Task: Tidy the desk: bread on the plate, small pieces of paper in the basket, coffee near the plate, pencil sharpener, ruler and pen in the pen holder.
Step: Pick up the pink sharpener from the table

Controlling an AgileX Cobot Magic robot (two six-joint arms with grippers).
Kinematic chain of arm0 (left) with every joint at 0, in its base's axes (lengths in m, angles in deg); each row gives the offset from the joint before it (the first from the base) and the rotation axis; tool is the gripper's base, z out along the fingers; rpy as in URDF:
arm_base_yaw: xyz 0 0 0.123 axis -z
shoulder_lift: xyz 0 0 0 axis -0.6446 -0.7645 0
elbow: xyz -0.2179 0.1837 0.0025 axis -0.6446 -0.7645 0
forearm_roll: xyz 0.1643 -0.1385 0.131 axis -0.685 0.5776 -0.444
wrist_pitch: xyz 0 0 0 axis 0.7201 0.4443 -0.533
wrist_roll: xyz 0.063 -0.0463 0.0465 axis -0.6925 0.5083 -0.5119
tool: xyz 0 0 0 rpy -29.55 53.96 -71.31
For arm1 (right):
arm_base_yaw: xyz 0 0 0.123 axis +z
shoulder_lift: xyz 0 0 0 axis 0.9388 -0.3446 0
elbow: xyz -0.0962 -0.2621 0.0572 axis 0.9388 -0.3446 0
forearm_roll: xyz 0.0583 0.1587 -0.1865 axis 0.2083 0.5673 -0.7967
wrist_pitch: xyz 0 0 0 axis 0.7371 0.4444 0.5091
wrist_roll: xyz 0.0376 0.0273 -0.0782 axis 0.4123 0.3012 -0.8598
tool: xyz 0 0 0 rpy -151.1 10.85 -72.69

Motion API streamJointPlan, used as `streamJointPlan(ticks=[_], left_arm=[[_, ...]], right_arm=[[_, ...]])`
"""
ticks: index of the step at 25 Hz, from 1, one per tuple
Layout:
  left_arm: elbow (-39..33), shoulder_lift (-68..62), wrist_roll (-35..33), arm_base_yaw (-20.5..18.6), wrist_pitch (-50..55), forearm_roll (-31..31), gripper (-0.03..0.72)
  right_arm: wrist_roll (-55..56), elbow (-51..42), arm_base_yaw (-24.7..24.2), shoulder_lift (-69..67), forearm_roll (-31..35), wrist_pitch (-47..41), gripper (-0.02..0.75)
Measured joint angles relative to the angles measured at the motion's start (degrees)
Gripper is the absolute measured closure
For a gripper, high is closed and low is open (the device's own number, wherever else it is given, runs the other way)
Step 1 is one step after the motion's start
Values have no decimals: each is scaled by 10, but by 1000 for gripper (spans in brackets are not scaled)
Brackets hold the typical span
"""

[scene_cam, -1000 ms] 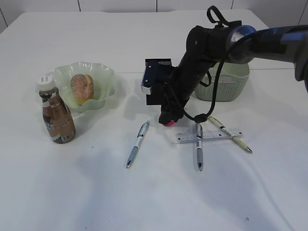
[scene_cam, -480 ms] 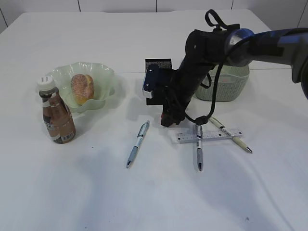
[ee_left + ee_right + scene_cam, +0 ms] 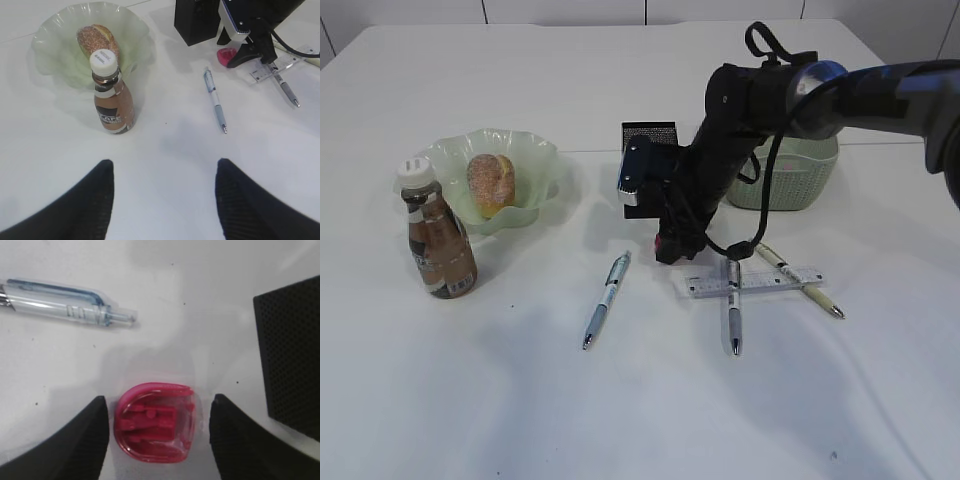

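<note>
The pink pencil sharpener lies on the desk between the fingers of my open right gripper, with a gap on each side. It also shows in the left wrist view as the pencil sharpener. The black pen holder stands just behind. The bread sits in the plate, and the coffee stands beside it. The ruler lies across two pens; a third pen lies alone. My left gripper hangs open, empty. No small pieces of paper show.
The basket stands at the back right, partly behind my right arm. The pen holder's mesh wall is close on the right of the right gripper. A pen's tip lies just ahead of the sharpener.
My right gripper has shifted slightly over the pencil sharpener, so less of its pink shows in the exterior view. Its jaws stand as wide as before. Nothing else has moved.
</note>
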Motion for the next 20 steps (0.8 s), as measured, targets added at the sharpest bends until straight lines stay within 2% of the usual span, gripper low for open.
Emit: streamJointPlan(ticks=[20], left_arm=[[0, 0, 0, 0, 1, -1, 240]], right_arm=[[0, 4, 0, -7, -1, -2, 239]])
